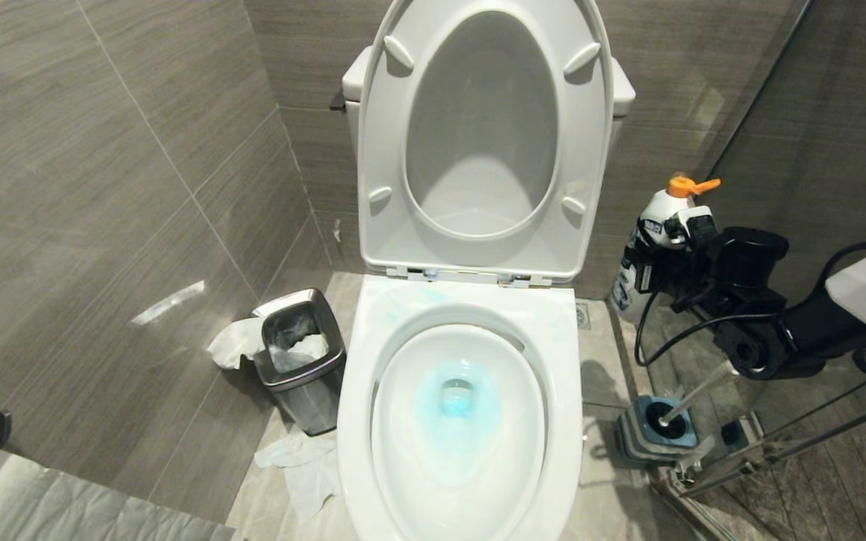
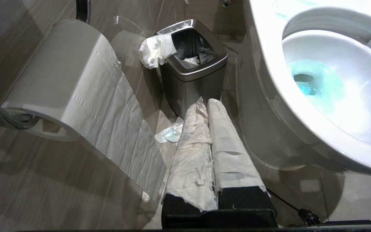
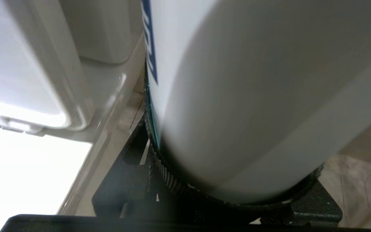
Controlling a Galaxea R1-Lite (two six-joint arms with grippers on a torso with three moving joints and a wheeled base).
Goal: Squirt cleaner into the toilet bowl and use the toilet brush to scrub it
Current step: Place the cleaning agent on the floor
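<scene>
Grey-tiled bathroom corner, grey floor tiles, glass panel off to the robot's right. Dominating the shot is the toilet bowl [image 1: 576,421], seat and lid up, glossy white ceramic — hard, slick, and going nowhere; it only needs to be scrubbed, not held. Down in the basin there's cleaner [image 1: 457,397], a turquoise tint pooled round the drain, with faint streaks on the back rim, so I'd judge the squirting is done or nearly so.

Next in size, the white bottle [image 1: 647,229] with the orange spout, upright on the right, near the wall. The right hand [image 1: 677,252] is pinching it round the body; the wrist view shows the smooth curved wall filling the black jaws. Rigid plastic, probably slippery when wet, liquid inside shifting the weight — a mid-body hold looks sensible.

Below it, the toilet brush [image 1: 692,394] leans in its blue-topped holder [image 1: 655,432] on the floor. Thin, stiff, light; the bare upper stick is the place to grab.

Left hand [image 2: 206,106], paper-wrapped fingers pressed together, hangs beside the waste bin [image 2: 192,80].
</scene>
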